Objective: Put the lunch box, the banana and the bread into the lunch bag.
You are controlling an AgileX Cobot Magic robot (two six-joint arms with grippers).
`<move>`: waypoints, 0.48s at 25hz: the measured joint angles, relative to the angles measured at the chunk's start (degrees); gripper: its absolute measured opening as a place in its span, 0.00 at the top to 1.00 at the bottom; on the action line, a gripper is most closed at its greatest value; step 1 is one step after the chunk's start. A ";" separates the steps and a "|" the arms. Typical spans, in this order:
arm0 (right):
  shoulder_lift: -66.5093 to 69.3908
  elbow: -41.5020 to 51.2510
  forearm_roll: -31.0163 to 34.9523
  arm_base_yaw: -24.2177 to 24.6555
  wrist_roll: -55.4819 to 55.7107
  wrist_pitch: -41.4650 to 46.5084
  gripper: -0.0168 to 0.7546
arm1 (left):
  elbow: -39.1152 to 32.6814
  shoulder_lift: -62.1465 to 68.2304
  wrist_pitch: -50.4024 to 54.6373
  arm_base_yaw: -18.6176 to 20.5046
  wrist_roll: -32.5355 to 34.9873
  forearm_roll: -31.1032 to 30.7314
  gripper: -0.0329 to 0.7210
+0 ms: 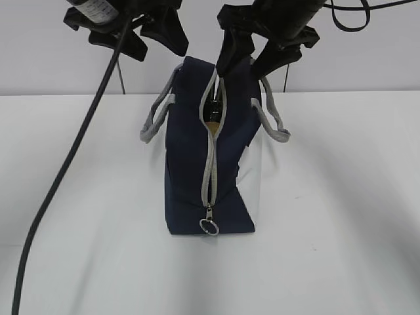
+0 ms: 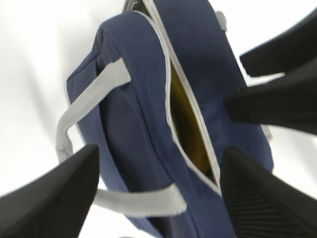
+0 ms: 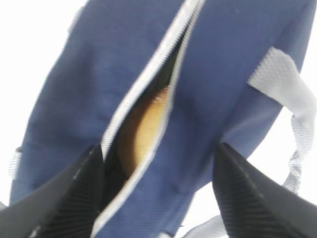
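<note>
The navy lunch bag stands upright mid-table, its grey zipper partly open at the top, ring pull low at the front. A golden-brown rounded surface, seemingly the bread, shows inside the slit and also in the exterior view. The left wrist view shows a dark yellow surface in the slit; I cannot tell which item it is. The lunch box is hidden. My left gripper is open over the bag's left side. My right gripper is open, straddling the bag's right top edge.
The bag's grey handles hang out to both sides. A black cable runs down the left of the white table. The right arm's black fingers show in the left wrist view.
</note>
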State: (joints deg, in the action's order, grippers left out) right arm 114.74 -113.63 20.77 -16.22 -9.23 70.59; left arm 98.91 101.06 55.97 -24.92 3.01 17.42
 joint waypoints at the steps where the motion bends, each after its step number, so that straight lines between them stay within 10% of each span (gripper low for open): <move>1: -0.54 0.00 0.17 0.00 0.00 0.05 0.32 | 0.00 -0.75 1.05 0.00 0.63 -0.07 0.28; 12: -12.45 10.18 2.53 -0.74 -2.64 0.30 0.32 | -9.71 -8.44 2.08 -0.17 3.42 -0.16 0.32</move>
State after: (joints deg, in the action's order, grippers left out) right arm 102.28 -103.45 23.30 -16.95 -11.87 70.89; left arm 89.19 92.63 58.05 -25.10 6.42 17.25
